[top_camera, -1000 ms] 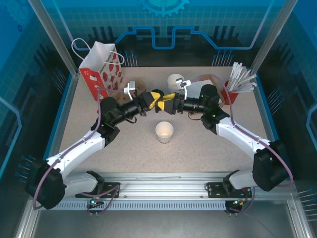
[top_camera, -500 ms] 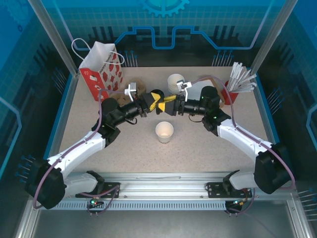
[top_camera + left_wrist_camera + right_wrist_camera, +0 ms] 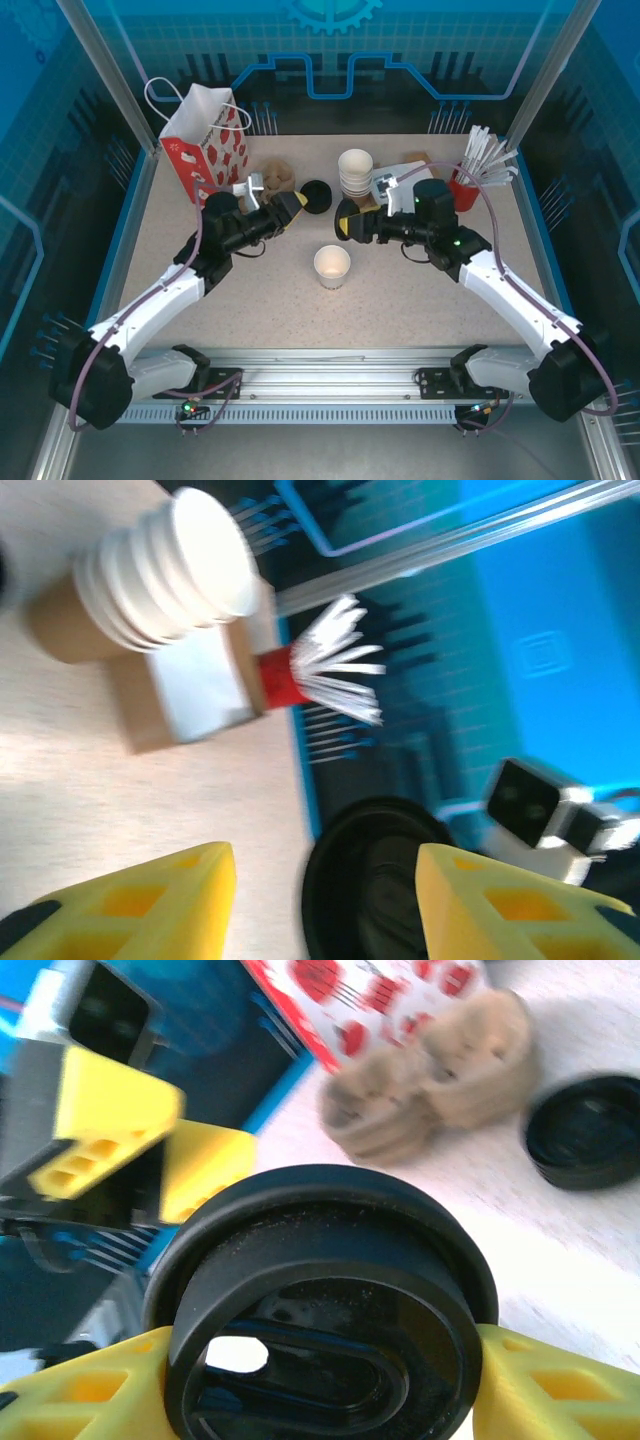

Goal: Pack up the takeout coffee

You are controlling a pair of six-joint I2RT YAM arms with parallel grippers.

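The takeout coffee's paper cup stands upright and lidless at the table's middle. Its round black lid is up off the table, pinched edge to edge in my right gripper, just behind and right of the cup. My left gripper is open a little to the lid's left, clear of it. In the left wrist view the lid appears between the spread yellow fingers. In the right wrist view the left gripper hangs beyond the lid.
A red-and-white gift bag stands at the back left. A brown pulp carrier and a loose black lid lie behind the grippers. A stack of paper cups, a small box and a red holder of stirrers are at the back right.
The left gripper opened off the lid and drew back to the left. The right gripper kept the lid and shifted slightly right and nearer.
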